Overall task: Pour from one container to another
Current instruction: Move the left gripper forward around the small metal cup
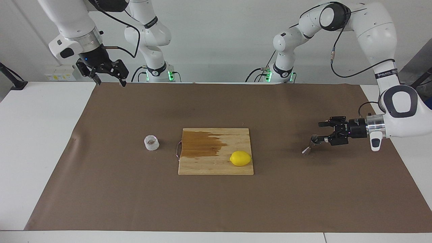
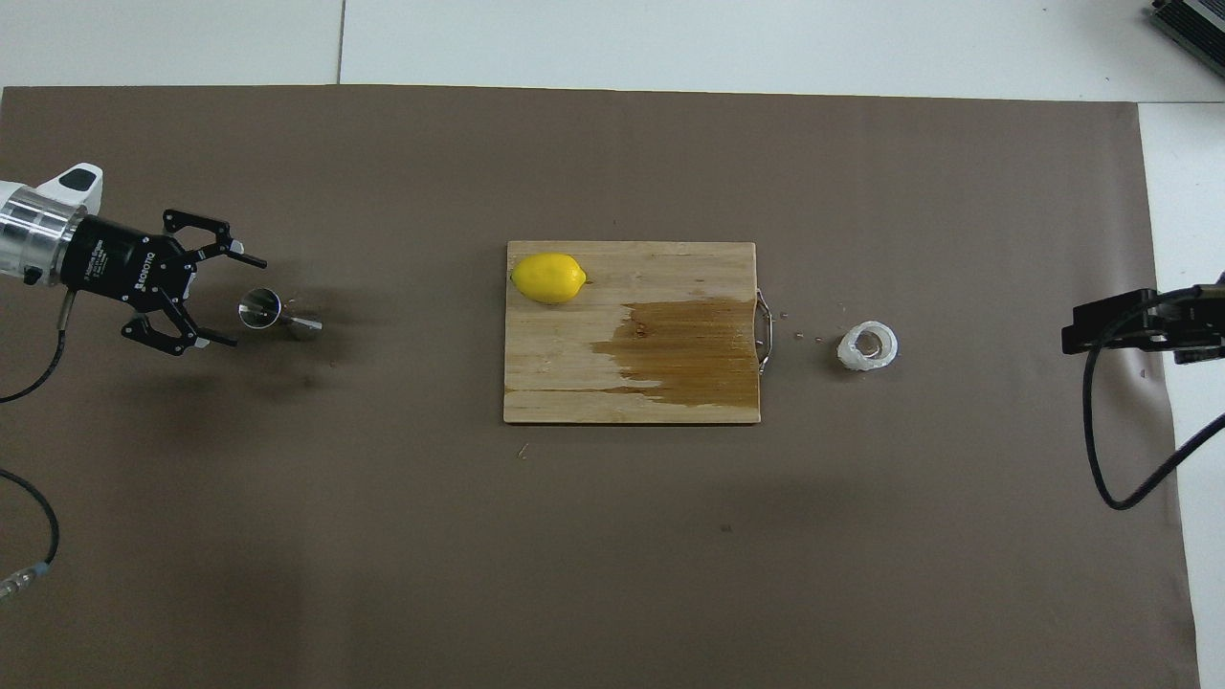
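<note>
Two views, facing: left gripper spread wide beside the upright jigger, not gripping; right gripper waits raised and open; ribbed cup stands toward the right arm's end, beside the cutting board.
Overhead: jigger just ahead of the left gripper's open fingers; lemon on the cutting board.
Advice: centre the fingers on the narrow waist, then close gently.

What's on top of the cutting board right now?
On the cutting board lies one lemon, at the corner farthest from the robots toward the left arm's end. A dark wet stain spreads toward the handle end. Whatever is under the lemon is covered.
</note>
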Available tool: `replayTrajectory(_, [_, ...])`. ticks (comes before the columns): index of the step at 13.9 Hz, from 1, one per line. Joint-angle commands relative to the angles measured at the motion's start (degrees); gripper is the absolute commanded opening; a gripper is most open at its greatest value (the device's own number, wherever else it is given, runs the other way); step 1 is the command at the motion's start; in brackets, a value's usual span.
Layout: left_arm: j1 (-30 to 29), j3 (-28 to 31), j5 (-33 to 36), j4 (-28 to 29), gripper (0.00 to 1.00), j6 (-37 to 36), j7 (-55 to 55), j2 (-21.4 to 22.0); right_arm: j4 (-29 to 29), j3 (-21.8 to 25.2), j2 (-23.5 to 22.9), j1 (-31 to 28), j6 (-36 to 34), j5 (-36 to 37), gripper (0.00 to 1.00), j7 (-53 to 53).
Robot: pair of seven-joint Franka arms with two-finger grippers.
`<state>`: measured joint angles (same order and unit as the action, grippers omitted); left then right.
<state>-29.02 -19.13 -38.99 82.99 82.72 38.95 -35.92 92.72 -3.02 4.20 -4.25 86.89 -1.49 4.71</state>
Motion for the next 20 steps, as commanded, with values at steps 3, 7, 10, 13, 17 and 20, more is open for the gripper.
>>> replayTrajectory(3, [-2.17,-1.88,-0.48,-2.40,1.00,-0.36,3.14,-3.71,0.01,-0.41,0.37,-0.93,-0.23,-0.88,1.00,0.13])
replayTrajectory(7, [-2.27,-2.05,-0.83,-1.17,1.00,-0.19,4.64,-4.33,0.01,-0.49,0.37,-0.93,-0.23,-0.88,1.00,0.13])
replayTrajectory(10, [-2.88,-2.05,-0.92,0.23,1.00,0.16,5.00,-4.59,0.01,-0.41,0.46,-0.93,-0.23,-0.88,1.00,0.13])
replayTrajectory(13, [-2.97,-2.14,-1.27,0.76,0.93,0.25,5.08,-4.60,0.01,-0.41,0.46,-0.93,-0.23,-0.88,1.00,0.13])
replayTrajectory(17, [-3.14,-2.14,-2.50,2.43,0.84,0.25,5.08,-4.77,0.01,-0.49,0.46,-0.93,-0.23,-0.88,1.00,0.13])
replayTrajectory(20, [-3.32,-2.14,-2.50,2.44,0.76,-0.19,5.35,-4.77,0.01,-0.41,0.46,-0.84,-0.23,-0.88,1.00,0.13])
